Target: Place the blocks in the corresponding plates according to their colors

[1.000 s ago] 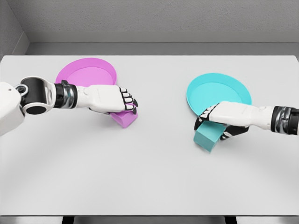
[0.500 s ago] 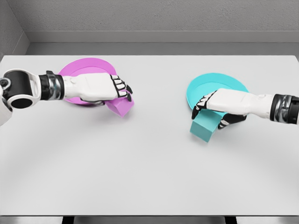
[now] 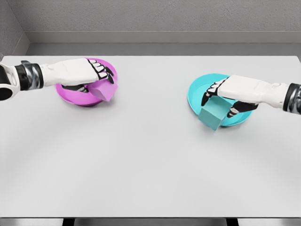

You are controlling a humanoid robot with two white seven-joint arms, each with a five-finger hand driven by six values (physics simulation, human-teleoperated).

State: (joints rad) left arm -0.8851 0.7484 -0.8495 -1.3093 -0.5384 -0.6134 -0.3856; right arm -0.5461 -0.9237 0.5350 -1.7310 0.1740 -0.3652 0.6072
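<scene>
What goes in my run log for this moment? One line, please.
left hand: holds pink block over pink plate | right hand: holds teal block at teal plate edge

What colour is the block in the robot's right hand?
Teal, like its plate; block in the right hand, head view.

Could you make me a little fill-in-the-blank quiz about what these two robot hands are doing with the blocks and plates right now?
1. The left hand grips a pink block above the round ____ plate.
2. The right hand grips a square block coloured ____.
3. The round teal plate sits on the flat ____ table.
4. The number of plates on the table is ____.

Missing words: pink; teal; white; two
</scene>
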